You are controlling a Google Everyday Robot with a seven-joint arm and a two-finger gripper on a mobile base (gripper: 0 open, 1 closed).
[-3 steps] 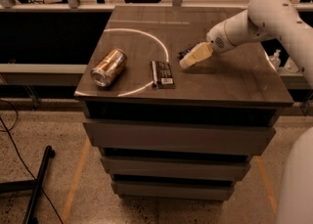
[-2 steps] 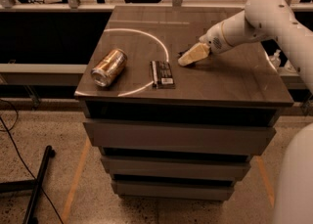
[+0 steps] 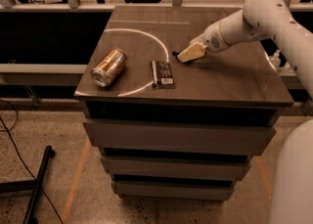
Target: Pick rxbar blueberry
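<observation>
Dark cabinet top (image 3: 234, 78) over a stack of drawers, with a white arc (image 3: 146, 34) marked on it and cluttered benches behind. A bar other than the rxbar blueberry (image 3: 162, 74) lies flat near the front edge, just inside the arc's right end. It is a small dark wrapped bar with pale lettering and a lighter patch toward its near end. It looks shorter than the gold can (image 3: 108, 67), which lies on its side to the left, apart from the bar.

The gripper (image 3: 182, 56) sits low over the top, just behind and to the right of the bar, near it but not touching. Its tan fingers (image 3: 191, 52) are closing on the rxbar blueberry, which shows dark at their tips.

Step in hand, as a judgement: grasp, with the fingers still closing. The next move likely calls for finishing the close on the rxbar, then lifting it. Being flat, the rxbar probably needs the tips almost on the surface, and it could slide if nudged.
</observation>
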